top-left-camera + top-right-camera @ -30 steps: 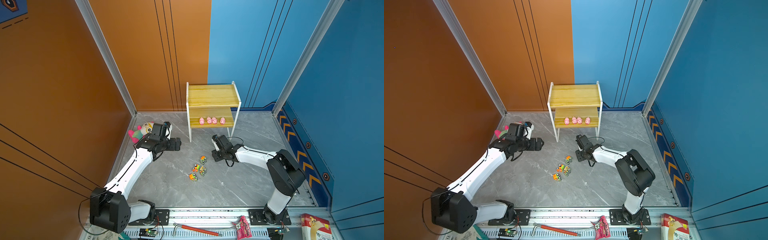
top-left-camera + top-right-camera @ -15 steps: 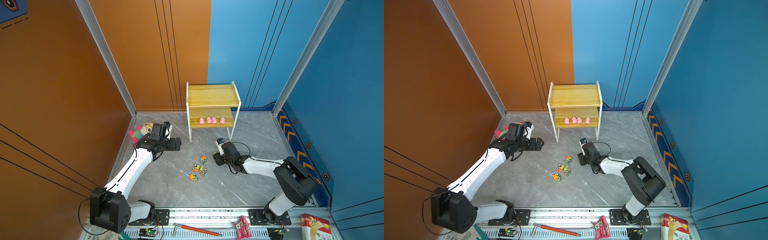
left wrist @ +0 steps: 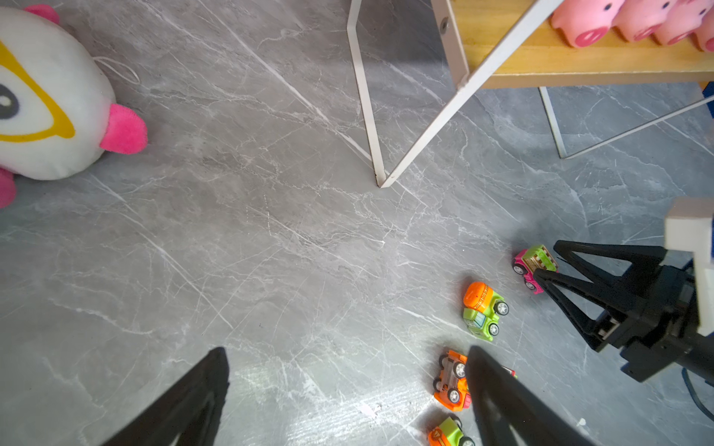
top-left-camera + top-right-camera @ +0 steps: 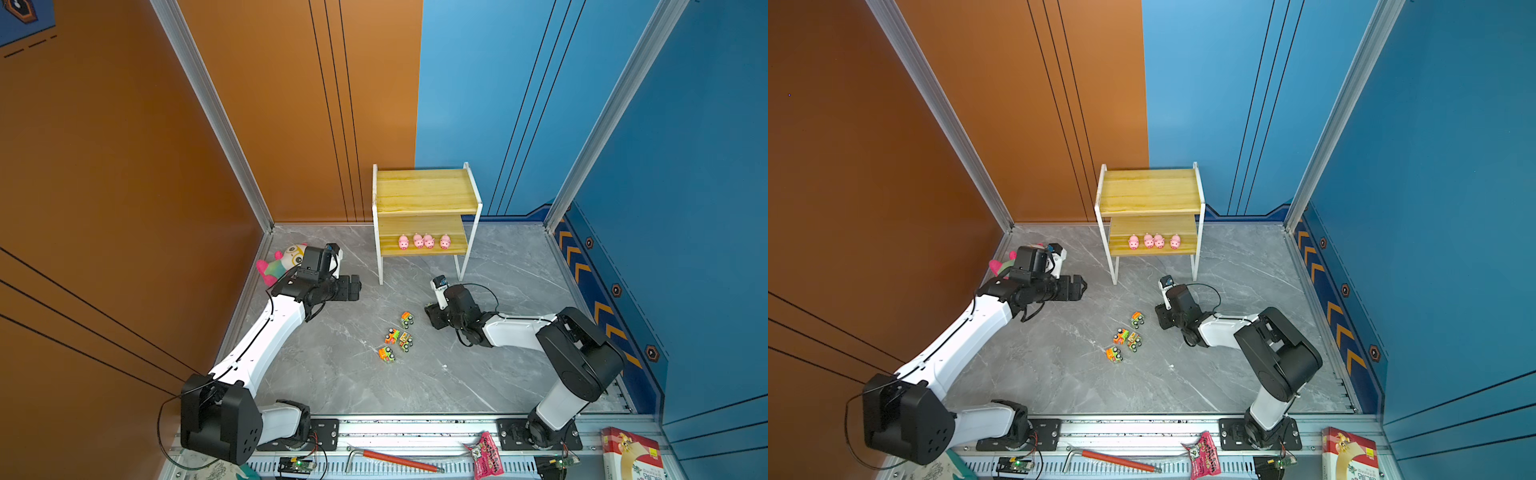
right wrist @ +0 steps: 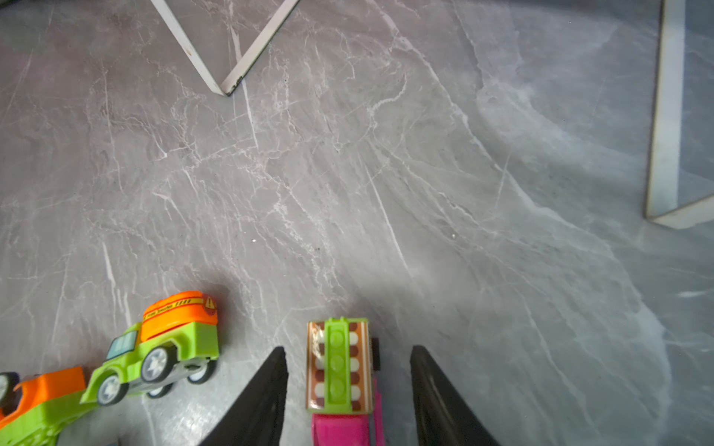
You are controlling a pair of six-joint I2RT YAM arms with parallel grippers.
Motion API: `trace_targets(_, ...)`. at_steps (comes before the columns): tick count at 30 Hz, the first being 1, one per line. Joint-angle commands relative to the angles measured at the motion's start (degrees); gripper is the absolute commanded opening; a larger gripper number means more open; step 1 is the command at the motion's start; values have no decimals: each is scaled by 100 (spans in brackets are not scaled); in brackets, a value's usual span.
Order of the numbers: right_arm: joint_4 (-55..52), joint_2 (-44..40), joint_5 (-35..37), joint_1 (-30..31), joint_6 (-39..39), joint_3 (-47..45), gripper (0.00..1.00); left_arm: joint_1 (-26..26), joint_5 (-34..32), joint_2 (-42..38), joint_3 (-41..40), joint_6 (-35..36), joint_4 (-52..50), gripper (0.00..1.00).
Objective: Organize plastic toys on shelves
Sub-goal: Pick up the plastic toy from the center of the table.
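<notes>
**Straddling the pink truck [image 5: 340, 370]: right gripper [image 5: 347, 348] down low on the grey surface [image 4: 332, 374]**

Starting at the far left corner, there lies the plush doll [image 4: 286, 259], white head and pink limbs. Just beside it hangs the left gripper [image 3: 346, 350], its fingers spread wide over bare marble and gripping nothing. Moving across to mid-surface, four little trucks [image 4: 392, 336] sit loose in orange and green; the mixer truck [image 3: 483, 311] is the one nearest the far edge, a little apart from the other three, which bunch close together. Up at the middle of the far edge stand the shelves [image 4: 424, 195], two yellowish boards in a white frame. On the lower board [image 4: 457, 248] four pink pigs [image 4: 429, 241] line up along the front, snouts forward, the middle two close together.

And now the right side: the right gripper is down in front of the shelves, tips at the surface. Its wrist view shows the pink truck, green rack on its back, sitting between the two black fingers [image 5: 270, 386]. A sliver of grey shows on either side, so the jaws are partly parted around it and not pinching. From the left wrist view one fingertip sits right at the truck's flank, though contact is hard to call. In both top views I cannot make that truck out.
</notes>
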Motion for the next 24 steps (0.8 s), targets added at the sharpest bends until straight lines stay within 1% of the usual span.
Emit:
trace_targets(1, 124, 125, -89, -24, -86, 3, 49, 47, 120, 53, -68, -33, 44, 96)
trace_targets(4, 125, 200, -91, -29, -71, 13, 47, 55, 121, 68, -68, -40, 50, 96)
trace_targets(7, 144, 273, -85, -24, -67, 47, 43, 60, 122, 87, -68, -40, 50, 96)
trace_targets(13, -53, 202, 6, 15, -63, 209, 30, 56, 112, 78, -72, -40, 46, 96)
trace_targets(15, -266, 1, 106, 70, -76, 280, 25, 62, 114, 79, -77, -40, 45, 96)
trace_targets(17, -525, -268, 182, 119, -91, 376, 23, 67, 121, 76, -68, -41, 44, 96)
trace_targets(24, -1850, -1283, 142, 209, -103, 880, 24, 65, 156, 41, -68, -58, 62, 96)
